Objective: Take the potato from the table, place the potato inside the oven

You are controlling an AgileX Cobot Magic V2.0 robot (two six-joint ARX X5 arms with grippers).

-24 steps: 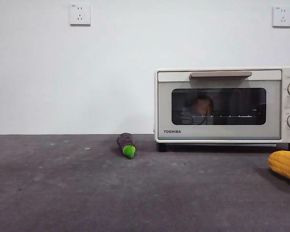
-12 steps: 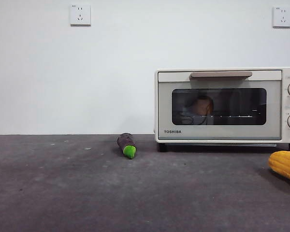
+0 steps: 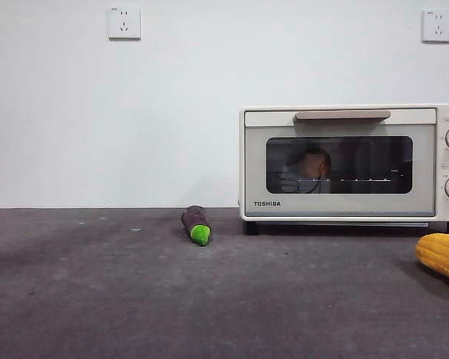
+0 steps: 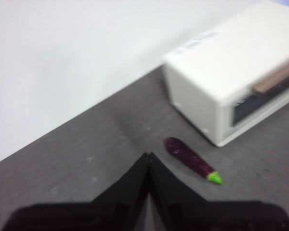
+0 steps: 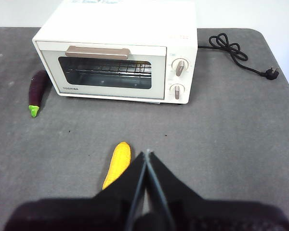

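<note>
**Reflection on the glass, both pincers empty**

My left pincer (image 4: pixel 148 161) hangs above the surface (image 3: pixel 135 299) with its two black jaws pressed together at the tips, pinching nothing. My right pincer (image 5: pixel 145 159) is the same — jaws meeting in a point, nothing between them — and it sits high over the surface's near side, facing the oven (image 5: pixel 120 53).

The oven stands toward the back edge of the surface, its door shut and the beige handle (image 3: pixel 342 115) across the top of the door. In the dark window in the front view I can make out an orange-brown rounded reflection on the left part of the glass; the glass dims it, so its outline is not sharp.

The eggplant (image 3: pixel 197 224) lies on the surface just off the oven's left front corner, green tip pointing toward the near edge. The corn cob (image 5: pixel 117 164) lies well in front of the oven. A black power cord (image 5: pixel 238 55) trails behind the oven's knob side.
</note>
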